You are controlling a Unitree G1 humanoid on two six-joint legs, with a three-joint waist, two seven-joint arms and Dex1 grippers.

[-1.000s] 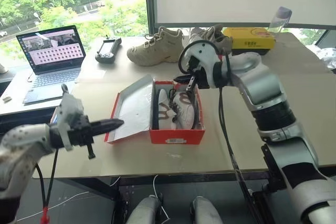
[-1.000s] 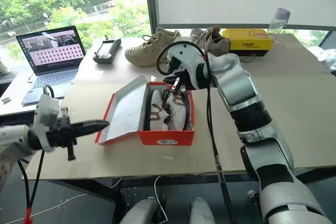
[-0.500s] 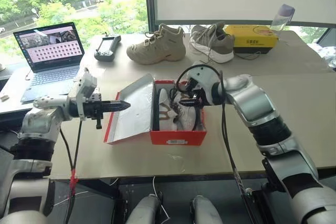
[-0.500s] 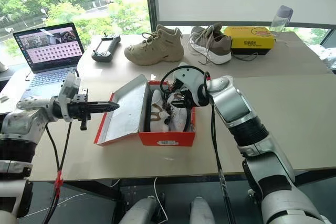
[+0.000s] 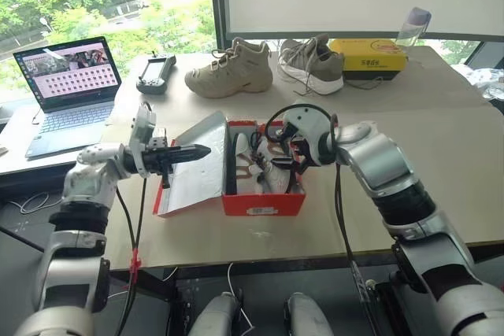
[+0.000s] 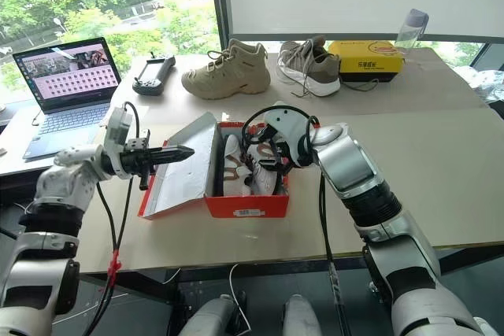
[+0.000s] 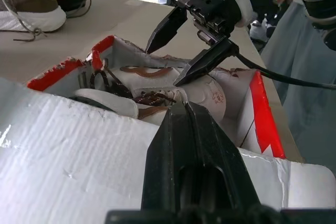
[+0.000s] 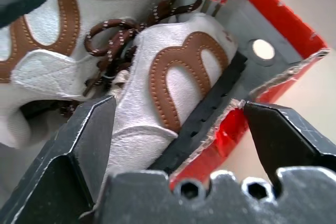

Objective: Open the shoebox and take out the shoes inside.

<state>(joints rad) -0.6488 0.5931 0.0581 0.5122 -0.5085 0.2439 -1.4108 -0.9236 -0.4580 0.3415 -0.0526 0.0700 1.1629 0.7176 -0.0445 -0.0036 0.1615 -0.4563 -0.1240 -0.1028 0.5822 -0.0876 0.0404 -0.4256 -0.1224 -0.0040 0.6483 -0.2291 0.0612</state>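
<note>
Inside open shoebox (image 6: 246,207): shoes (image 6: 250,168), side by side, laces loose.

From head height we look forward and down through two side-by-side eyes at the table (image 5: 441,147); both share nearly the same scene, with the open shoebox (image 5: 264,198) near centre and a laptop (image 5: 67,84) toward ten o'clock. Our left wrist camera sits close behind the left tool (image 7: 186,114), looking level across the box lid at the shoes (image 7: 157,95) and the right tool (image 7: 184,45). Our right wrist camera peers very closely between its own fingers (image 8: 79,145) into that same box.
</note>
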